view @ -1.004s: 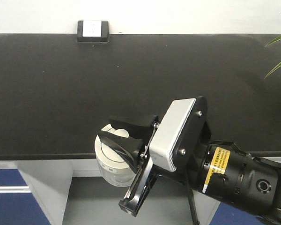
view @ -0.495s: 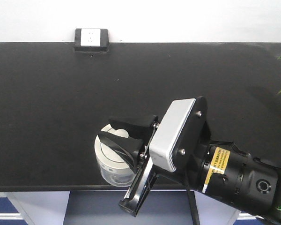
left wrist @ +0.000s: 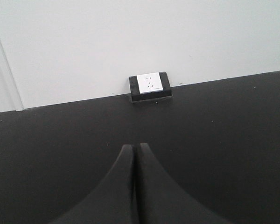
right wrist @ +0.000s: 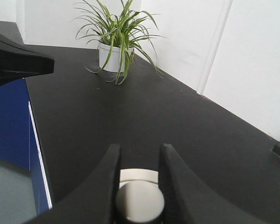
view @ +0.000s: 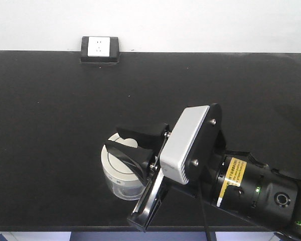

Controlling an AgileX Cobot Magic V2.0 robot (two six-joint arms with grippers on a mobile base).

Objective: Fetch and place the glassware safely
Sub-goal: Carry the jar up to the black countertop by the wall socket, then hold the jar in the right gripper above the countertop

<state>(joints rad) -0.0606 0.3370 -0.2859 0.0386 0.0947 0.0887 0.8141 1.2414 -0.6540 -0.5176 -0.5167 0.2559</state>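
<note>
The two black fingers (right wrist: 108,179) of the right gripper (right wrist: 140,150) are closed on the single raised knob (right wrist: 140,201) of one round cream-white lid (view: 113,161), one finger pressed to each side of it. That lid tops the one small squat clear glass jar (view: 121,188), which sits under the right gripper (view: 113,138) over the near part of the black bench (view: 50,100). I cannot tell whether the jar's base touches the bench.

The left gripper (left wrist: 135,147) has its two fingers (left wrist: 116,186) pressed together, with nothing between them.

Farther out, one white wall socket (view: 99,46) in a black frame stands at the bench's far edge against the white wall (view: 200,22). One green potted plant (right wrist: 116,42) in a white pot stands on the bench, well apart from the jar.
</note>
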